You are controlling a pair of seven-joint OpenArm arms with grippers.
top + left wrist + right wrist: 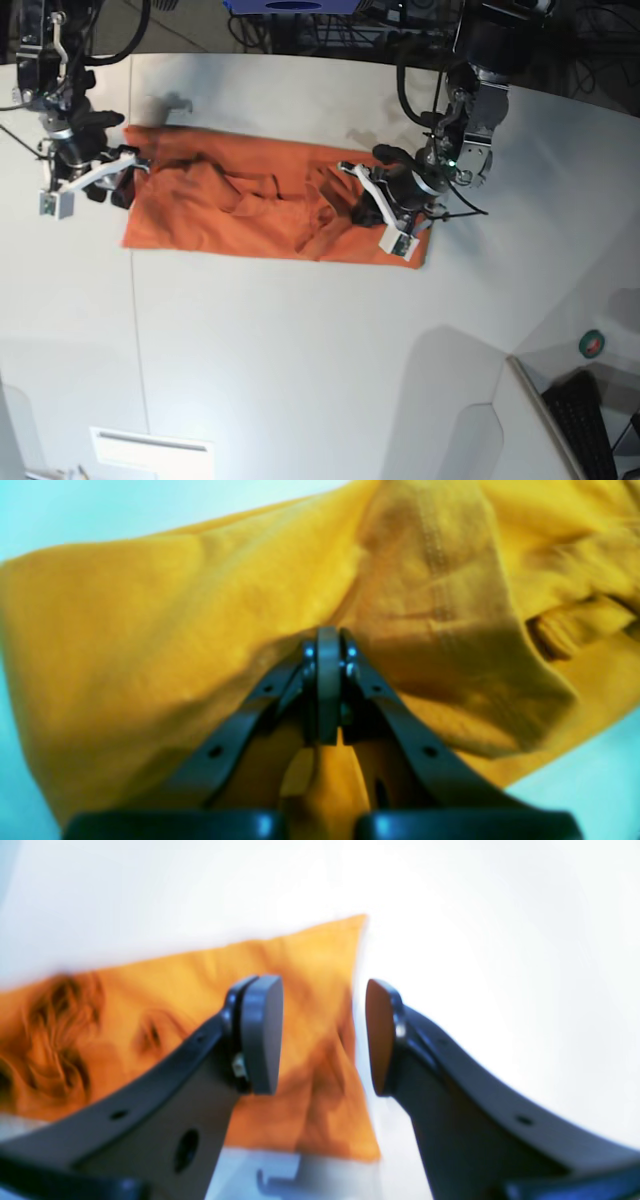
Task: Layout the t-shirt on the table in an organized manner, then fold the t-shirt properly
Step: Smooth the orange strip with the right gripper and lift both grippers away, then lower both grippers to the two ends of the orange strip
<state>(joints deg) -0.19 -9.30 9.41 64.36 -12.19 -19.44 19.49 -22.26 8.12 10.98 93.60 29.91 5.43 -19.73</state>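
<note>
White matte table fills most of the base view, thin dark seam running down its left part. T-shirt lies as a rumpled orange strip on the far half, bunched mid-span. Left gripper shut on top of the shirt fabric near its base-view right end. Right gripper fingers spread with nothing between them, over the shirt's other end edge. Cables and dark gear beyond the far edge; keyboard and green tape roll off the near-right corner.
</note>
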